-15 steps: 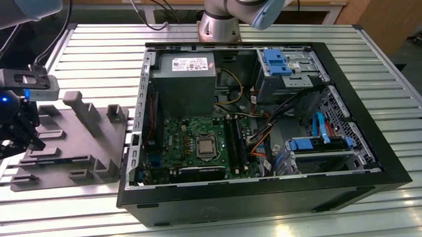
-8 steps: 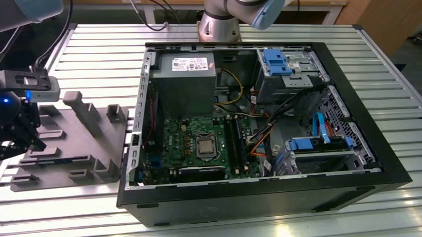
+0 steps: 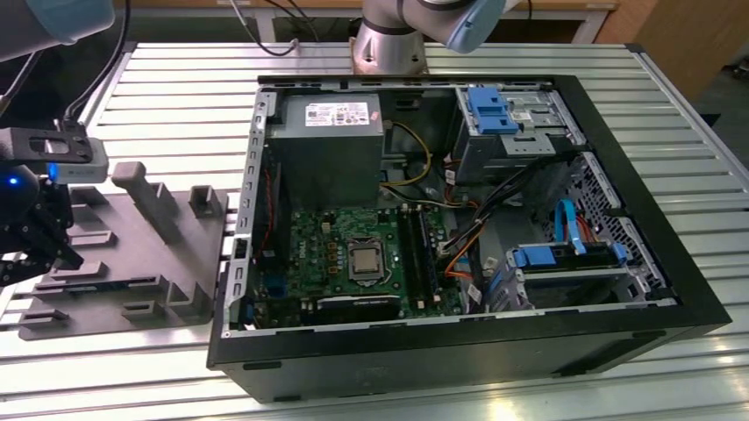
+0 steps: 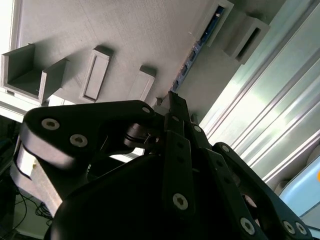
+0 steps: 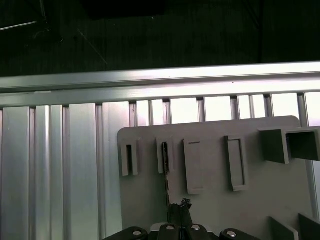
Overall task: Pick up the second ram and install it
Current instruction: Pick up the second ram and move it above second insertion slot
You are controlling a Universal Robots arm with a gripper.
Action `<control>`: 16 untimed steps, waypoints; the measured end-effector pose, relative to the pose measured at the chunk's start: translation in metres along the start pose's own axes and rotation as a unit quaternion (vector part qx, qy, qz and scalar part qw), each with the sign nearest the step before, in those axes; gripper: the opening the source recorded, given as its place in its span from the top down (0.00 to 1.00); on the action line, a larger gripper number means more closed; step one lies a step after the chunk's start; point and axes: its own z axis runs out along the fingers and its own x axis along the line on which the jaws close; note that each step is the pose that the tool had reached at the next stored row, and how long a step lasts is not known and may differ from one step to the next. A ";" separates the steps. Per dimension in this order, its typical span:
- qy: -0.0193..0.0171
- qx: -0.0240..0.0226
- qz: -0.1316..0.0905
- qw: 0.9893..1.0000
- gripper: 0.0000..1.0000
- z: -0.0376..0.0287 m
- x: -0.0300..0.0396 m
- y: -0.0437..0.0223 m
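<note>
- The second ram (image 5: 165, 172) stands edge-on in a narrow slotted block of the grey tray (image 5: 280, 200); it shows as a thin dark strip running from the block towards the gripper (image 5: 181, 212)
- Its block is the second one from the tray's rounded corner, along the tray edge that faces the table's outer rail
- In the second wrist view, the second ram (image 4: 189, 57) runs in line with the gripper (image 4: 173, 100), and blue and dark parts show along its side
- The near end of the strip meets the gripper tip in both wrist views
- Gripper state: the fingers are close together, not parted wide; it cannot be told whether they are clamped on the strip
- Other tray features in the first wrist view: one more narrow slotted block at the corner, two longer rectangular frames, and an open box-shaped block further along the same edge
- In the exterior view, the gripper (image 3: 53, 250) hangs over the tray (image 3: 129, 263) at the edge away from the case
- The tray lies flat on the slatted aluminium table (image 3: 175, 88), near the table edge at the exterior view's left
- The open computer case (image 3: 468, 351) lies just beside the tray, and its motherboard (image 3: 339, 246) faces up
- The arm base (image 3: 392, 44) stands at the table's far edge, behind the case
</note>
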 end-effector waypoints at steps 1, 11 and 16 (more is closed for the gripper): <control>0.000 0.000 0.000 1.000 0.89 0.0003 0.0000 0.0000; 0.000 0.000 0.000 1.000 0.89 0.0032 0.0001 -0.0001; 0.000 0.000 0.000 1.000 0.89 0.0060 0.0002 -0.0003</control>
